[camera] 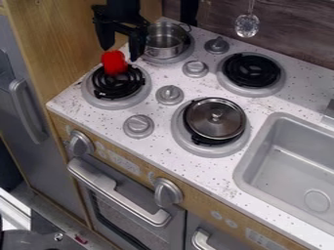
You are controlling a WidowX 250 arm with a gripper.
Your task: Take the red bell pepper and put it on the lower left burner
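Apparently placed; the pepper (114,63) sits on the burner (118,91); the gripper (120,53) gapes wide, empty; next, lift clear.

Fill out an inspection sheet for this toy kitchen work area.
Surface: white speckled counter with dark smudges towards the front edge.
Job's things: red bell pepper at the lower left burner, over the far part of its black coil.
Clutter: metal pot on the upper left burner; loose lid on the lower right one.
Tool: black gripper close above the pepper, fingers apart.
Cables: nothing seen.
Surroundings: grey sink at right, wooden side panel at left, clear crystal hanging near the back wall.
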